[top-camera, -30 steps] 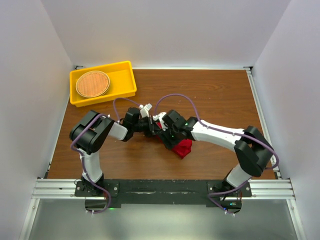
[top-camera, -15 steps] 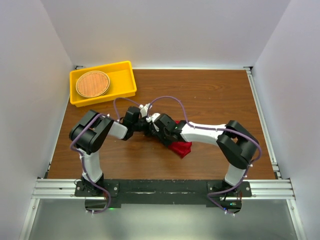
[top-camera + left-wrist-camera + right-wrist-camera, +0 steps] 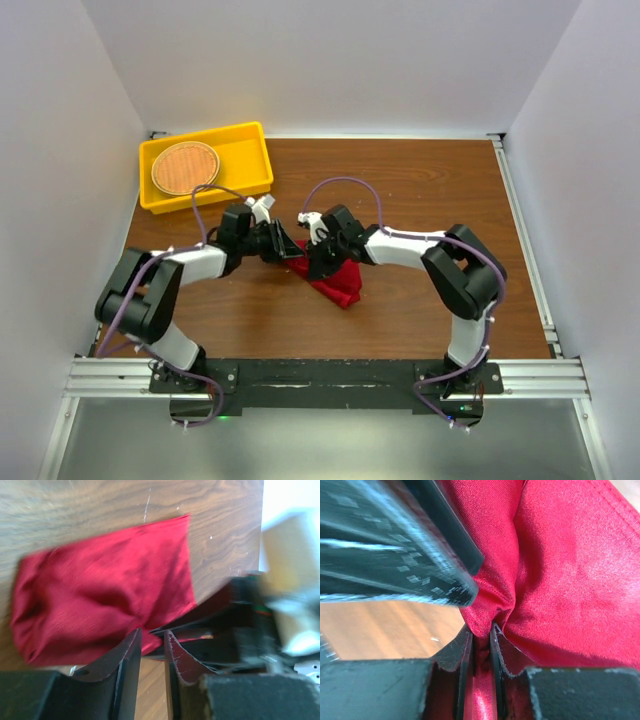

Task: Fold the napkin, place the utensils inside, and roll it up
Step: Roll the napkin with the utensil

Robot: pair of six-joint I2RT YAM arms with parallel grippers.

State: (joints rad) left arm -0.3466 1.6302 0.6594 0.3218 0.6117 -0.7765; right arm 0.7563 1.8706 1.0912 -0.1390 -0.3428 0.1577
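Observation:
The red napkin [image 3: 338,282] lies bunched on the brown table between my two grippers. My right gripper [image 3: 312,262] is shut on a fold of it; in the right wrist view the cloth [image 3: 570,580] fills the narrow gap between the jaws [image 3: 481,630]. My left gripper [image 3: 288,250] meets it from the left. In the left wrist view its jaws [image 3: 152,635] stand nearly together, their tips on the near edge of the napkin [image 3: 100,600]. The two grippers almost touch. The gold fork is not visible in any view.
A yellow tray [image 3: 210,197] stands at the back left of the table with the round woven mat [image 3: 185,168] in it. White walls close in the table on three sides. The arms' cables arch above the grippers.
Both grippers and the napkin have moved left and slightly back. The left arm has stretched out leftward, the right arm has reached farther over, and the napkin is drawn out longer.

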